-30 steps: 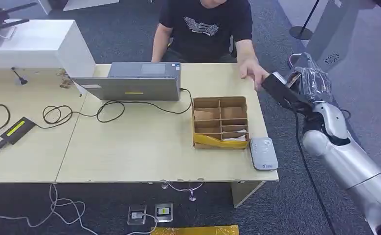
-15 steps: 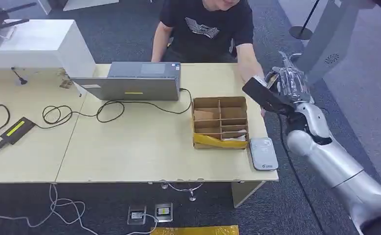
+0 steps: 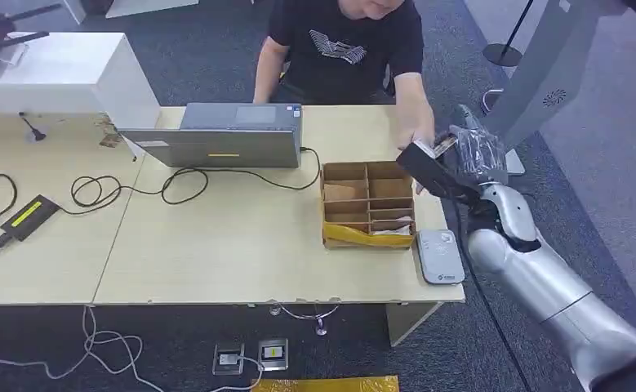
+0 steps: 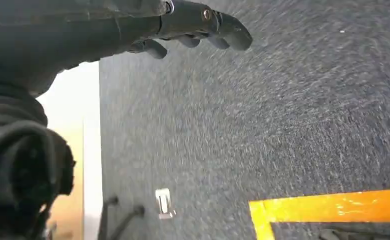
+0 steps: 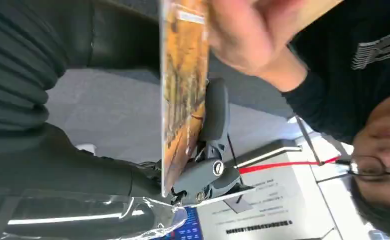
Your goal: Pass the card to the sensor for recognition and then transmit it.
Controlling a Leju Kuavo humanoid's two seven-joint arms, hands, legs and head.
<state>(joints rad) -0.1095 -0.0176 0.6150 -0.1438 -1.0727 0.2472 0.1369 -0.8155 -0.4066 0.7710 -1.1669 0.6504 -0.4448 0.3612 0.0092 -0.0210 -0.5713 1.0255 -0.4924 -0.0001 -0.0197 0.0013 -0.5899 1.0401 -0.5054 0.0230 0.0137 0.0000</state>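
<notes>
Right arm (image 3: 559, 298): silver, smooth rounded shell segments, with a black joint band near the wrist and a black cable running along its inner side. Right hand (image 3: 471, 153): dark, wrapped in clear crinkled plastic film; a black block-shaped unit sits at the wrist. Right wrist view shows a grey ribbed cover, grey fingers (image 5: 214, 112) and round silver screws at the pivots. Left hand (image 4: 132, 30): dark grey, fingers rounded at the tips, one silver screw visible, ribbed dark cover behind.
</notes>
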